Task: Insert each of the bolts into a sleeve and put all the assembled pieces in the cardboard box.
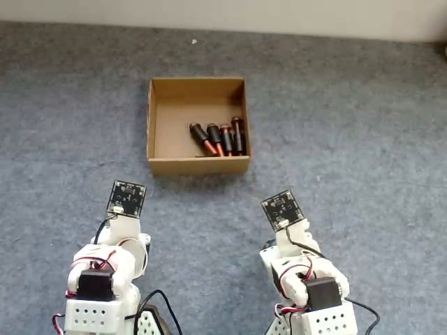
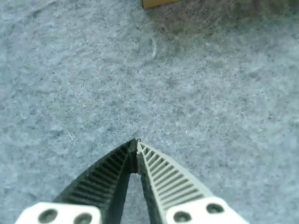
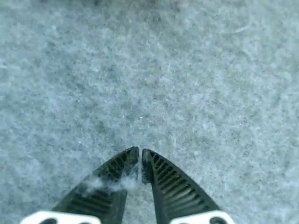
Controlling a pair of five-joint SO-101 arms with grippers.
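We see an open, square brown cardboard box [image 1: 149, 118] resting on a grey felt-like table covering [image 1: 349, 139]. Inside it, along the wall on the right arm's side, lie what look like four black sleeves [image 1: 198, 132] with copper-coloured bolts [image 1: 210, 148] pushed in, side by side; finer detail is hard to make out. The white left arm [image 1: 105, 269] and right arm [image 1: 307, 279] sit well apart from the box. The left gripper [image 2: 137, 144] has its ribbed fingers pressed together on nothing, above bare covering. The right gripper [image 3: 140, 156] is likewise closed and empty, tips nearly touching.
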